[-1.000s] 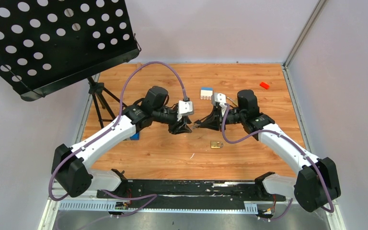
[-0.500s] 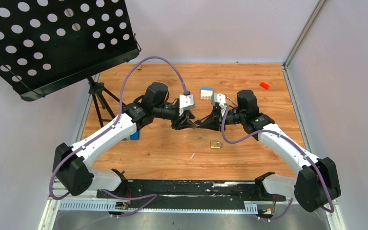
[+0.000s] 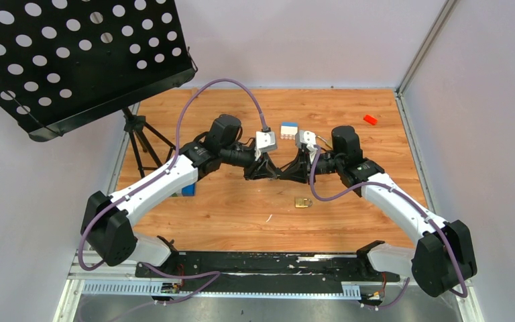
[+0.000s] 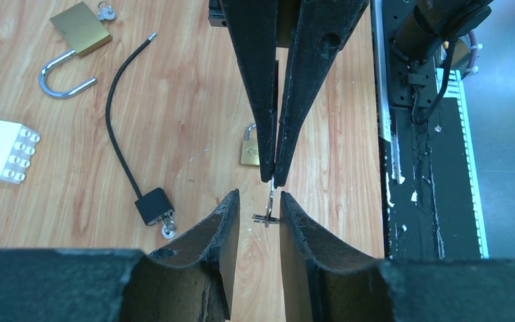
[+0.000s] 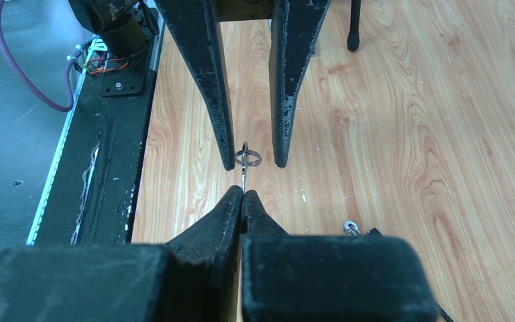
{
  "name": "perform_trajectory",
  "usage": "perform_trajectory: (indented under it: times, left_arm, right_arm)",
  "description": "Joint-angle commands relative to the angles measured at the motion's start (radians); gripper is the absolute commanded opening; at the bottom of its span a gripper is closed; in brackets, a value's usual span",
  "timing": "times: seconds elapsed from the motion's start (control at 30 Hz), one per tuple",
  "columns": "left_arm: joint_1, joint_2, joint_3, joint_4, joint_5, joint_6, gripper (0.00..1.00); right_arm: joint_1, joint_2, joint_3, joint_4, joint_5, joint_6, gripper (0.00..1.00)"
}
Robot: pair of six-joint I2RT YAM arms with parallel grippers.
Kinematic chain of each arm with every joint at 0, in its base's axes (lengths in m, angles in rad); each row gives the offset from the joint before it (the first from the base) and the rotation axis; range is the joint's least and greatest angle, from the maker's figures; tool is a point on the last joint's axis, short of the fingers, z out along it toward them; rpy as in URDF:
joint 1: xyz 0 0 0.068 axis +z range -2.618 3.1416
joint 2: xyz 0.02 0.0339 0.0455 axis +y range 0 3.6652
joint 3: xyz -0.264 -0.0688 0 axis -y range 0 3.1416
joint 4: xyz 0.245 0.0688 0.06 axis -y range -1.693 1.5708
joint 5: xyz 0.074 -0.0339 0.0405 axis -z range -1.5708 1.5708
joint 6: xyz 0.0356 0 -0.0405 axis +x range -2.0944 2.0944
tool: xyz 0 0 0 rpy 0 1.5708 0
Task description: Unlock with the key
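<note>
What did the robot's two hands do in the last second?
The left hand moved toward the right hand until its open fingers sit either side of the key, not yet gripping it. The right hand stayed put, shut on the key. The small brass padlock did not move.

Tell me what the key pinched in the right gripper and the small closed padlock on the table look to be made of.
By the look, the key is thin flat metal with a dull grey finish, perhaps steel or nickel plate; the small padlock has a yellow, satin metallic body, probably brass, and a silvery shackle, likely steel.
</note>
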Motion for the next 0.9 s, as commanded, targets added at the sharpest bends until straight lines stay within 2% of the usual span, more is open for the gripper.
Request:
perform_trajectory:
  times: [0.0, 0.5, 0.63, 0.87]
  left_arm:
    - [0.005, -0.001, 0.033, 0.010, 0.033, -0.008, 0.35]
    - [0.006, 0.001, 0.001, 0.026, 0.062, -0.051, 0.30]
    - [0.014, -0.018, -0.035, 0.091, 0.060, -0.104, 0.38]
    - [0.039, -0.044, -0.089, 0.201, 0.066, -0.195, 0.41]
  right_arm:
    - [-0.003, -0.020, 0.002, 0.014, -0.015, -0.016, 0.00]
    - [-0.004, -0.036, -0.014, 0.040, 0.003, -0.005, 0.00]
    - [-0.005, -0.046, -0.023, 0.050, 0.008, -0.002, 0.00]
    - [-0.010, -0.056, -0.042, 0.087, 0.003, 0.015, 0.00]
